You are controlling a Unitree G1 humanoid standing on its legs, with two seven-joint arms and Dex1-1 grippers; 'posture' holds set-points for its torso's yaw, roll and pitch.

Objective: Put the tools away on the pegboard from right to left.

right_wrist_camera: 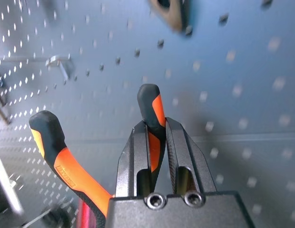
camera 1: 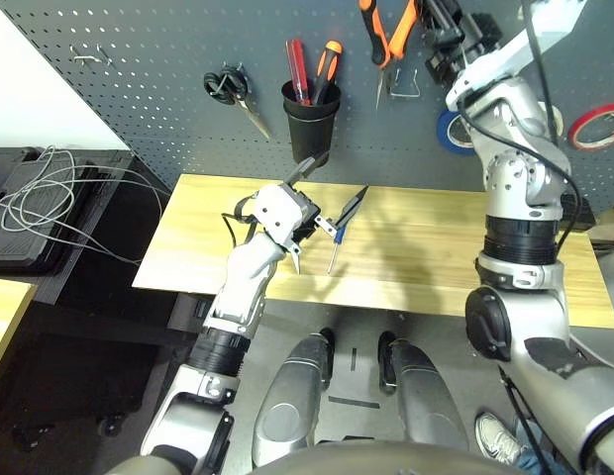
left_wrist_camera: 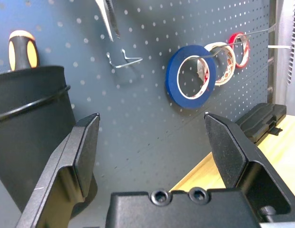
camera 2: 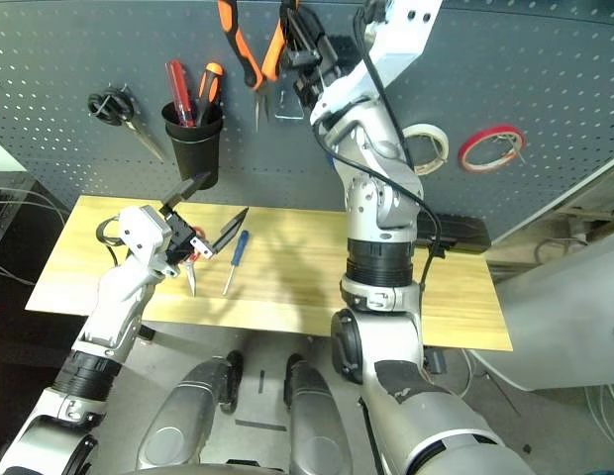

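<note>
Left eye: my right gripper (camera 1: 434,57) is at the grey perforated pegboard (camera 1: 168,124), clenched on one handle of the orange-and-black needle-nose pliers (camera 1: 374,38), slim jaws downward, near a wire hook (camera 1: 404,85). Can't tell whether they are seated; if not, letting go early could drop them, and a sideways pull could drag them off. Blue tape roll (camera 1: 454,133) hangs on the board, partly behind my right forearm, which might knock it on the way out. Small blue-handled screwdriver (camera 1: 339,234), slim and straight-shanked, lies on the pale, streaky-grained wooden tabletop (camera 1: 426,259). Right eye: red-handled scissors (camera 2: 192,274) lie beside it, partly under my left gripper (camera 2: 210,210); closing there without lining up could nudge both tools. Left wrist: my left gripper is spread wide and empty, its angular matt-black fingers near the smooth, tapering black cup (left_wrist_camera: 33,123); a sweep that way could bump it. The tape is a flat blue ring with a pale core. Right wrist: narrow, ridged pads pinch a curved handle, smooth orange set into black; so slight a bite may let the pliers pivot, and the free handle, splayed outward, could snag.
</note>
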